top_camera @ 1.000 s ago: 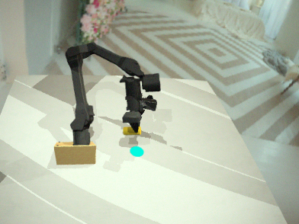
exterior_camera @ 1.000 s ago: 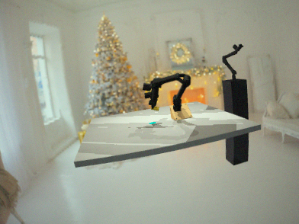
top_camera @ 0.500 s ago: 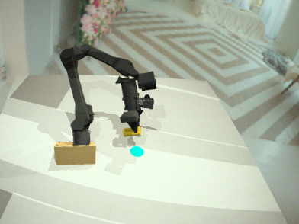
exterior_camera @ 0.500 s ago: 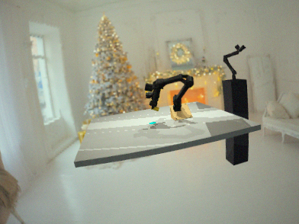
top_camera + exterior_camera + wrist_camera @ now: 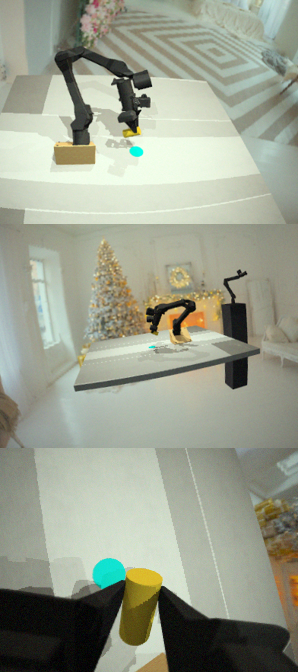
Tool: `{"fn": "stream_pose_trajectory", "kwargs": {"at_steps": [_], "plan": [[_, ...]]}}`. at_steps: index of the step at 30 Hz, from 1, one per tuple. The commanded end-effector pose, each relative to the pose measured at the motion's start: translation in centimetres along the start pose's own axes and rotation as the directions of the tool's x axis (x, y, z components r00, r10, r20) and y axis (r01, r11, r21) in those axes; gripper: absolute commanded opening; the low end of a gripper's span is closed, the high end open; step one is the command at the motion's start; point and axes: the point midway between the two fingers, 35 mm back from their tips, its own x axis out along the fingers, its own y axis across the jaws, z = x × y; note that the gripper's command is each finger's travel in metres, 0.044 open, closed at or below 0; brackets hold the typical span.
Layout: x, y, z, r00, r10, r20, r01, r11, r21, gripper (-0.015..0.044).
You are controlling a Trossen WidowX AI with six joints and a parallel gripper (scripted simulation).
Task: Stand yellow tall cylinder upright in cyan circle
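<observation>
The yellow tall cylinder (image 5: 127, 133) (image 5: 156, 334) (image 5: 137, 620) is between the fingers of my gripper (image 5: 136, 131) (image 5: 142, 587), which is shut on it. In the top view it lies close to level, a little tilted, and hangs above the table behind the circle. In the wrist view one round end faces the camera and the far end points toward the bottom of the picture. The cyan circle (image 5: 136, 152) (image 5: 152, 347) (image 5: 108, 571) is flat on the table with nothing standing in it. In the wrist view it is just left of the cylinder, partly hidden by a finger.
The arm's wooden base block (image 5: 75, 155) (image 5: 181, 337) stands to the left of the circle in the top view; a corner of it shows at the bottom of the wrist view. A black pillar (image 5: 236, 346) with a small arm stands beyond the table edge. Shadows cross the table (image 5: 182, 160).
</observation>
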Motion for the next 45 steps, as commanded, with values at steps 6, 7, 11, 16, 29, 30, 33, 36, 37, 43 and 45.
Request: {"fn": "stream_pose_trajectory", "kwargs": {"at_steps": [6,7,11,16,29,30,33,36,37,43,45], "plan": [[-0.05,-0.08,-0.1,0.998,-0.015,0.062,0.015,1.0,0.009,0.0105],[-0.05,-0.09,-0.11,0.998,-0.016,0.068,0.016,1.0,0.01,0.0105],[-0.06,-0.1,-0.15,0.995,-0.021,0.094,0.019,1.0,0.014,0.0105],[-0.06,-0.12,-0.2,0.992,-0.025,0.126,0.023,1.0,0.019,0.0105],[-0.1,-0.15,-0.27,0.977,-0.032,0.211,0.025,0.999,0.036,0.0105],[-0.1,-0.16,-0.27,0.976,-0.032,0.217,0.025,0.999,0.038,0.0105],[-0.12,-0.16,-0.28,0.971,-0.033,0.237,0.023,0.999,0.042,0.0105],[-0.13,-0.17,-0.29,0.966,-0.033,0.257,0.022,0.999,0.047,0.0105],[-0.13,-0.17,-0.29,0.964,-0.033,0.263,0.021,0.999,0.048,0.0105],[-0.16,-0.18,-0.29,0.953,-0.032,0.302,0.015,0.998,0.058,0.0105],[-0.17,-0.18,-0.29,0.949,-0.032,0.315,0.013,0.998,0.061,0.0105]]}}
